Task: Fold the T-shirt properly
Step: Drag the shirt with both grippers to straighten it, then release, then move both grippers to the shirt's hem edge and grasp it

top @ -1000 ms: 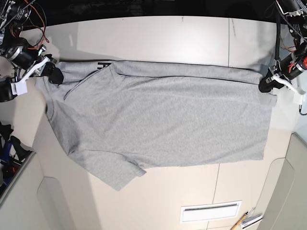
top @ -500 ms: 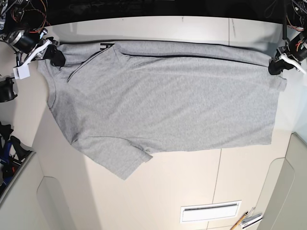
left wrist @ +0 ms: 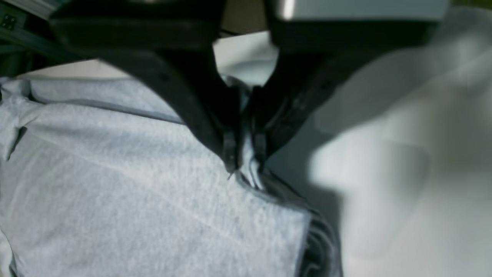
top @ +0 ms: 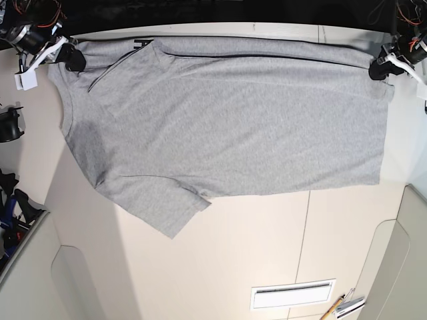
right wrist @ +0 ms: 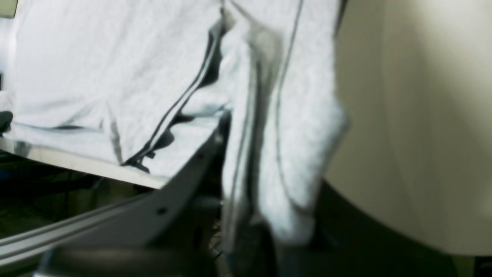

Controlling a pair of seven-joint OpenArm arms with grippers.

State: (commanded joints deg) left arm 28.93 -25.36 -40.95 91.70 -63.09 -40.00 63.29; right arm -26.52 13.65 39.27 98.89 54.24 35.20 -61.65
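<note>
Base view shows the T-shirt [top: 227,127] spread plain side up across the far part of the counter [top: 253,260], stretched between the two claws, with one sleeve lying toward the near edge. The left claw [top: 377,69] is pressed together on the hem corner, cloth pinched between its black fingers [left wrist: 230,152] and the shirt body spreading away below and beside it. The right claw [top: 69,56] pinches the shoulder end, bunched fabric draping out from its grip beside a scrap of black lettering [top: 142,44].

Base view overhead, looking down at table [top: 220,267]; wrist views close (blurred) at T-shirt [top: 227,120] corners.
</note>
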